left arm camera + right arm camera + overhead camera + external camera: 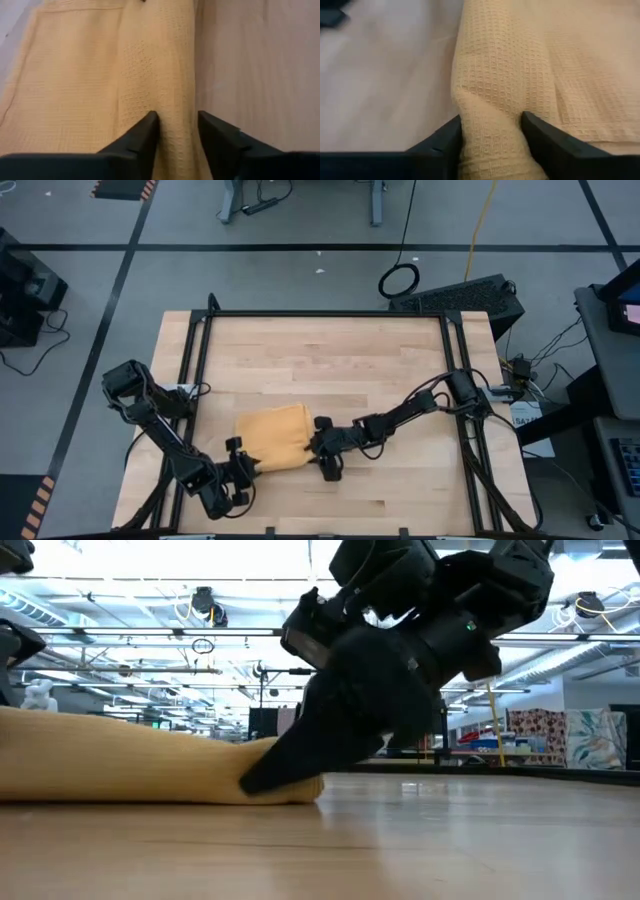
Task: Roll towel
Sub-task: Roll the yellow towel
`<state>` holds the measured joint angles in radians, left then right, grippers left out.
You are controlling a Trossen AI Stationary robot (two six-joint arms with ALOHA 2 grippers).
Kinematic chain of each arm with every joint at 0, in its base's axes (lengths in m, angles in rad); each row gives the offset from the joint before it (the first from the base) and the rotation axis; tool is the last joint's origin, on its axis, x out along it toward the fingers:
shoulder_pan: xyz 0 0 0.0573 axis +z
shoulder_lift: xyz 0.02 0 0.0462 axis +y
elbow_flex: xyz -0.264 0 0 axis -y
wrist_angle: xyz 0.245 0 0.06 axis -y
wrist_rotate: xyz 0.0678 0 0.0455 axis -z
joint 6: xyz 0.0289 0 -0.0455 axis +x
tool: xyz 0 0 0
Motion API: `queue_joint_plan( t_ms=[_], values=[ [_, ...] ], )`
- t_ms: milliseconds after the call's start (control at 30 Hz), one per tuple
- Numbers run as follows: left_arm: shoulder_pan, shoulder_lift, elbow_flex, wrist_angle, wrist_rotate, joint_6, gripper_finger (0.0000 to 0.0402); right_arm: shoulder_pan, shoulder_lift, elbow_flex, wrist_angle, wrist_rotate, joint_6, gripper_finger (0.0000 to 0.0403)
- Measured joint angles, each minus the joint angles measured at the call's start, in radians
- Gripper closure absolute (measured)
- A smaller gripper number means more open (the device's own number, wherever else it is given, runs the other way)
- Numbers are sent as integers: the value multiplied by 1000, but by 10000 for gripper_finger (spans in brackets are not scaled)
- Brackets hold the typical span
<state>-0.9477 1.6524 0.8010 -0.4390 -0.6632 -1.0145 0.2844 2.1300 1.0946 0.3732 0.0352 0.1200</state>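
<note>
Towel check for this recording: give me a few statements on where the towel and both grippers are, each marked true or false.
1. The towel lies on the wooden table. True.
2. The towel is spread out flat in a single layer. False: it is bunched, with a rolled fold along one edge.
3. The right gripper has the towel's rolled edge between its fingers. True.
4. The left gripper hovers over bare wood, away from the towel. False: its fingers straddle a fold of the towel.
5. The two grippers are at opposite ends of the towel. True.

In the low view the towel (120,765) runs off the picture's left edge.
</note>
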Motion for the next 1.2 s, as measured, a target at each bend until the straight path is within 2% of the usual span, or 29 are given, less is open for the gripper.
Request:
queue_joint_plan(
  t_ms=[100,233,433,700,833,1200],
  values=[
    [-6,0,26,-39,-4,1,221,4,0,0,-4,-77,113,257],
    [-21,0,92,-177,-36,1,178,28,0,-1,-6,-161,294,304],
    [-57,-1,191,-308,-115,10,137,85,2,-2,-5,-170,499,348],
    [-128,14,209,-176,-143,61,128,86,1,-4,34,-162,666,353],
    [-154,62,209,-141,-181,85,127,58,1,-4,34,-235,715,353],
    [-103,247,208,-121,-215,211,127,22,0,-4,34,-316,756,353]
  ],
)
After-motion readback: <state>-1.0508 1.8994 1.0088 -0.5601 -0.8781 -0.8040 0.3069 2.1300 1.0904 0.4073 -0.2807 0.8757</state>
